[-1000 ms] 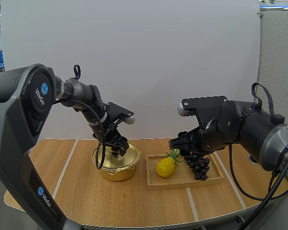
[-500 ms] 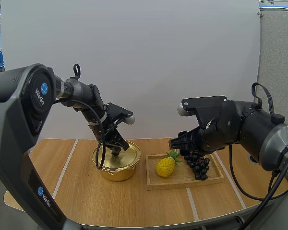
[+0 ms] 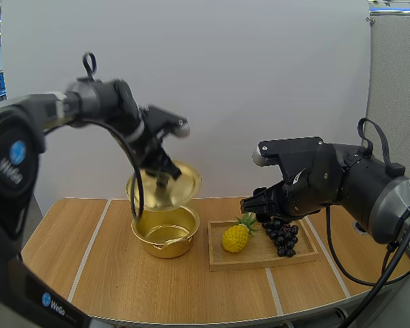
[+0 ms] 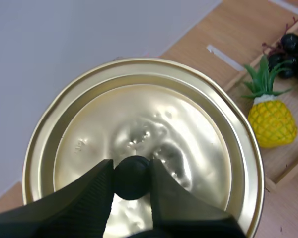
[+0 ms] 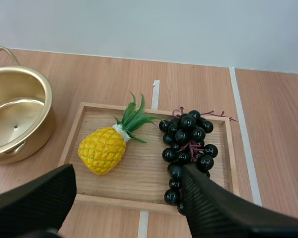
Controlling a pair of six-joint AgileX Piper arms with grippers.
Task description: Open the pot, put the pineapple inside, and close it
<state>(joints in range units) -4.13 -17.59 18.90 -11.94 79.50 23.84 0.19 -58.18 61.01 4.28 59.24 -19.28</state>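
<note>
Now: left hand (image 4: 131, 169) pinches knob (image 4: 131, 177), lid (image 4: 139, 114) held up above open pot (image 3: 165, 239). Carry lid aside, lay it flat on worktop (image 3: 123, 287), well clear of pot. Right hand (image 5: 128, 171) wide open, holding nothing, above pineapple (image 5: 103, 148) on tray (image 5: 154, 183) beside grapes (image 5: 188, 139).

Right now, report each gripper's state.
Left gripper: shut on the lid, held above the pot.
Right gripper: open, over the tray.

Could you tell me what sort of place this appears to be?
Probably a robot test bench, not a kitchen: a wooden table before a plain white wall, with a toy-like pineapple and grapes on a wooden tray, beside a gold pot.
</note>
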